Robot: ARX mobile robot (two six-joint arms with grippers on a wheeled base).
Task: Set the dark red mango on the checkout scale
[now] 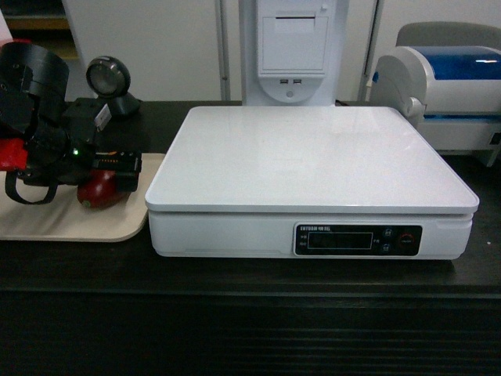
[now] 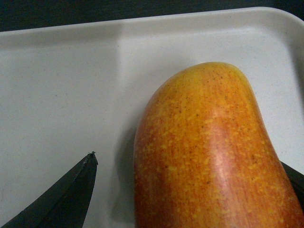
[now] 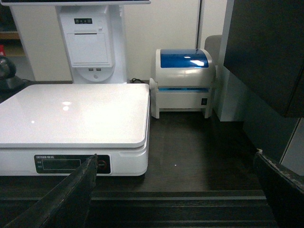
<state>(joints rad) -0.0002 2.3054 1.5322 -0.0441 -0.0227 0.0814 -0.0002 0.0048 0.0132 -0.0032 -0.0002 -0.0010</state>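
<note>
left gripper (image 1: pixel 109 176) sits low over the beige rounded-corner tray (image 1: pixel 70 223) at the left end of the black checkout counter with the ribbed dark front (image 1: pixel 250 329), and from my head view its black body covers much of the glossy dark red mango (image 1: pixel 103 190). on my left wrist feed the mango (image 2: pixel 209 156) fills the lower right of the picture, mottled red and orange-yellow up close, lying on the tray floor (image 2: pixel 61 95). one black fingertip (image 2: pixel 71 190) stands apart from the fruit on its left with bare tray between them, and the other finger only peeks in at the right edge against the fruit, so i read the jaws as spread around the mango, not clamped on it.

right gripper (image 3: pixel 180 190) does not appear in the head view; on its own wrist feed i see two dark fingers (image 3: pixel 66 199) well apart with nothing between them, hovering at the counter's front edge.

large white flat-topped rectangular scale with a black display panel (image 1: pixel 313 157) stands in the middle of the counter, just beside the tray. white printer with a blue translucent lid (image 1: pixel 446 86) sits behind it to the right, and a white kiosk column (image 1: pixel 291 51) rises behind the scale.
</note>
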